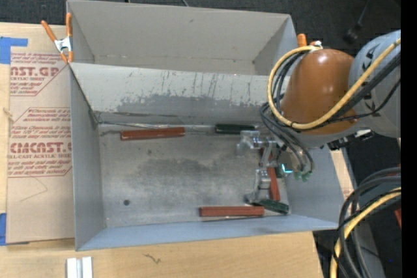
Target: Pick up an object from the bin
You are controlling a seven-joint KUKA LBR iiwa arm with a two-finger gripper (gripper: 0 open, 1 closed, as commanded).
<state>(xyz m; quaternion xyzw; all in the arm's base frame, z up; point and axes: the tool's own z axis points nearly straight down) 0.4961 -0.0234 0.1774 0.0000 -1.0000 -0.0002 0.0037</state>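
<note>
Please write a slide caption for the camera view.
Gripper at the bin's lower right, beside a red stick.

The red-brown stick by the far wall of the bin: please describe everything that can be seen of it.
The stick is long, narrow and straight, reddish brown, perhaps plastic or painted wood. It lies flat on the bin floor, in the view's left half, parallel to the far wall. The hand is away from it, near right.
</note>
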